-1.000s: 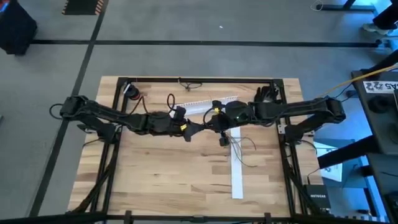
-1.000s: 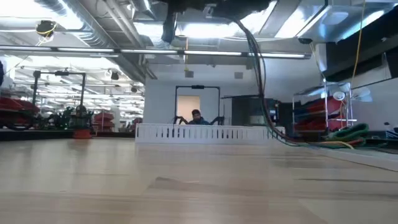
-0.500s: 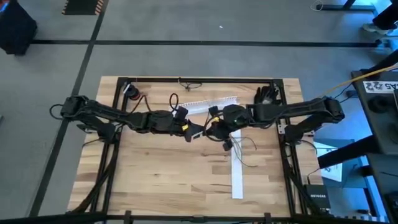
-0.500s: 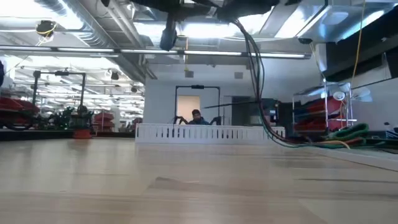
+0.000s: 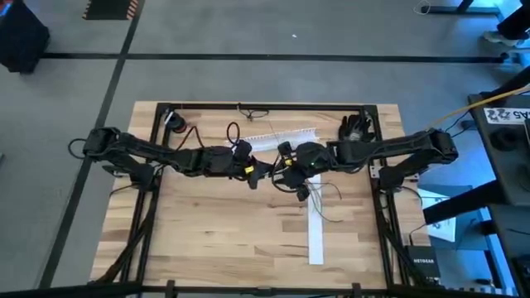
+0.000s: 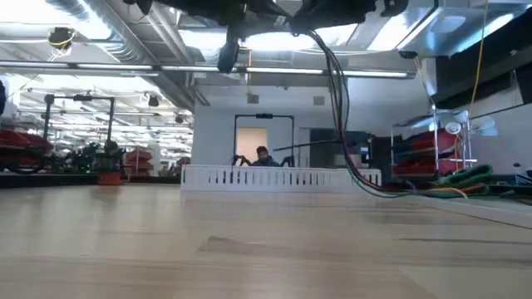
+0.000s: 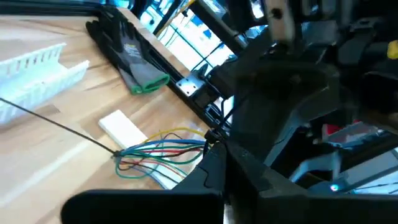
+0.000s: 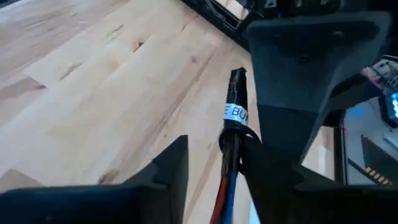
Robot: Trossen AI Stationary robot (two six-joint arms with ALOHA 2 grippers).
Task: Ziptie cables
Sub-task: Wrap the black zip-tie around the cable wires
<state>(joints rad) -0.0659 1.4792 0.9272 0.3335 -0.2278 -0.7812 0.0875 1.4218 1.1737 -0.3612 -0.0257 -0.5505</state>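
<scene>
Both arms have closed toward each other over the past second, and in the low view the strand hanging from above has shifted a little to the left. You are working over a pale wooden table (image 5: 215,240) inside a black frame. A slotted white duct (image 5: 281,137) lies near the far edge, a pair of dark gloves (image 7: 134,59) rests by the frame rail, and a flat white strip (image 5: 315,236) lies toward the right half. Beyond the table, the low view shows an open workshop with ceiling ducts and red equipment on the left. A person (image 6: 263,155) sits at another rig in a doorway straight ahead. The left gripper (image 5: 263,171) and the right gripper (image 5: 284,170) hang tip to tip above the table's middle, both clear of the wood. I cannot tell from any view whether the left gripper is holding anything. The right gripper's fingers (image 8: 171,165) stand apart. One end of the cables (image 7: 163,152), wrapped by a white label (image 8: 235,114), runs up between them against one finger. Bare wood shows between that end and the other finger. The rest of the bunch, with green, blue, red and yellow strands, trails down to the table just right of the grippers. There it loops loosely across the far end of the white strip. A thin dark strip (image 7: 56,122) runs straight across the wood and meets the loop at its outer bend.
</scene>
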